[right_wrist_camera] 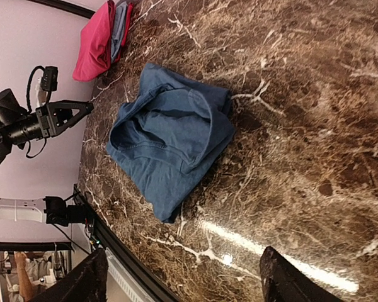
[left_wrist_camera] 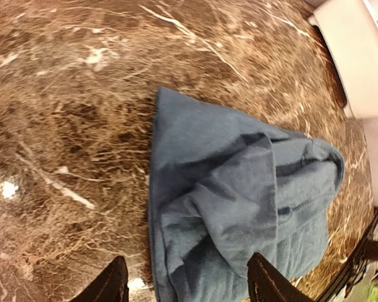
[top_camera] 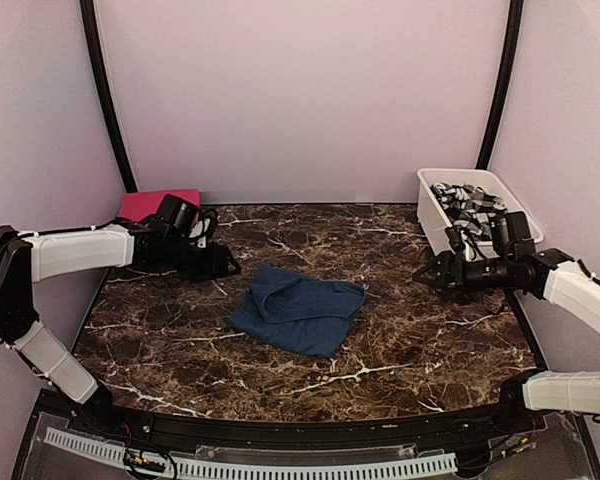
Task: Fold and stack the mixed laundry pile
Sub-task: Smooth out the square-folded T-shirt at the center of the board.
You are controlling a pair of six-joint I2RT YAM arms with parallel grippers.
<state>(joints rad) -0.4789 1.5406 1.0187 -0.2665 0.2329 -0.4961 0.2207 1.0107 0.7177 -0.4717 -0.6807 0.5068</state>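
While both claws stand released and empty, the left gripper [top_camera: 218,262] hanging near the pink garment [top_camera: 158,203] at the table's [top_camera: 410,340] far-left corner and the right gripper [top_camera: 430,275] beside the white tub [top_camera: 430,205], the navy-blue garment [top_camera: 300,308] lies mid-table between them, folded loosely and lumpy. The risk is in lifting it: a pinch that catches only the top layer would likely pull the fold open, and dragging it across the marble toward the pink stack could bunch it.
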